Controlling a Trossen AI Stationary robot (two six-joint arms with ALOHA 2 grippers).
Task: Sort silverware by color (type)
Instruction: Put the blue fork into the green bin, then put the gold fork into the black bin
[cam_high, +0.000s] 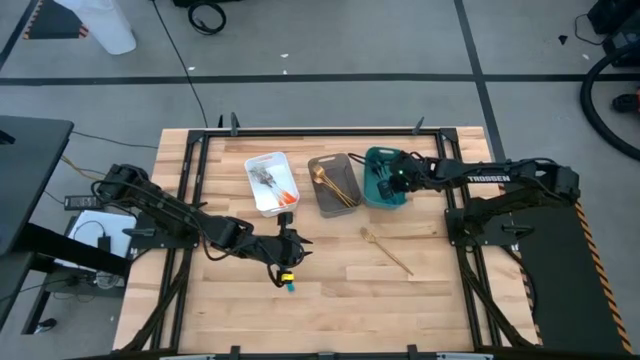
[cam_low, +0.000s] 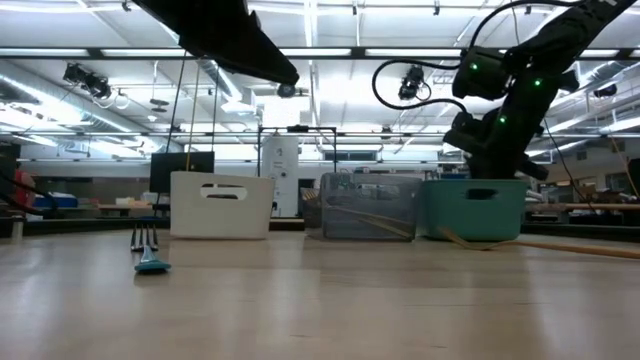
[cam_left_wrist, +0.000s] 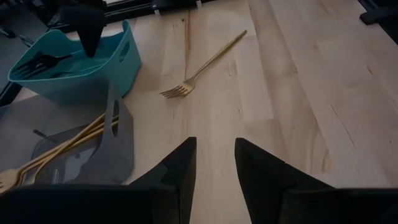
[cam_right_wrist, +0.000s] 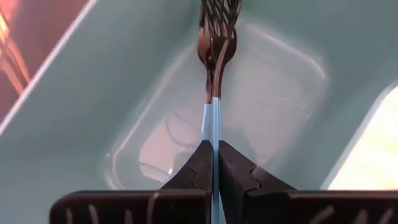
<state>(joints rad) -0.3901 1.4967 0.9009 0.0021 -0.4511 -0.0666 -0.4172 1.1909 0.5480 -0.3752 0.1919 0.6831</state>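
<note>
My right gripper (cam_right_wrist: 213, 144) hangs over the teal bin (cam_high: 385, 182), shut on a blue-handled fork (cam_right_wrist: 214, 56). Dark cutlery lies in that bin (cam_left_wrist: 37, 62). My left gripper (cam_left_wrist: 214, 143) stands open and empty above the middle of the table (cam_high: 297, 243). A gold fork (cam_high: 387, 250) lies flat on the wood to its right. Close to the left gripper, toward the near edge, a blue-handled piece (cam_high: 289, 282) lies on the table. The grey bin (cam_high: 333, 185) holds gold pieces. The white bin (cam_high: 270, 182) holds orange-handled ones. My right gripper pinches the fork's thin light-blue handle (cam_right_wrist: 212, 121) between its two fingers. The fingers slant down from above, and the fork runs on in line with them. Its metal head (cam_right_wrist: 217, 25) points down inside the teal bin; whether it touches the bin's floor I cannot tell.
The three bins stand side by side along the far part of the table. Bare wood (cam_high: 340, 300) stretches across the near half. A black frame rail (cam_high: 300, 130) runs along the far edge.
</note>
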